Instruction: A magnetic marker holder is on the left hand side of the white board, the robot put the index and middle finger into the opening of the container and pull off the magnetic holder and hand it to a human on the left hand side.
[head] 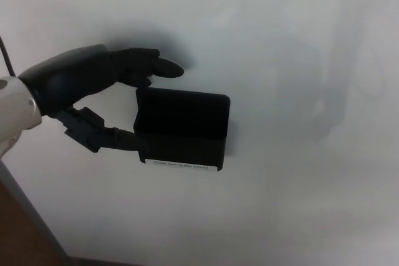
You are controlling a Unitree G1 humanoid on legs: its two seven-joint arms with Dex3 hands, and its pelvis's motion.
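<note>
The black box-shaped magnetic marker holder sticks to the whiteboard, with a white label along its lower edge. My left hand comes in from the left, open. Its two fingers stretch out just above the holder's top left corner, outside the opening. The thumb reaches under them and meets the holder's lower left side. The holder's open top faces up, and its inside is too dark to read. My right hand does not show.
The whiteboard's grey frame edge runs diagonally at the lower left, with brown floor beyond it. Faint smudges and shadows mark the board to the right of the holder.
</note>
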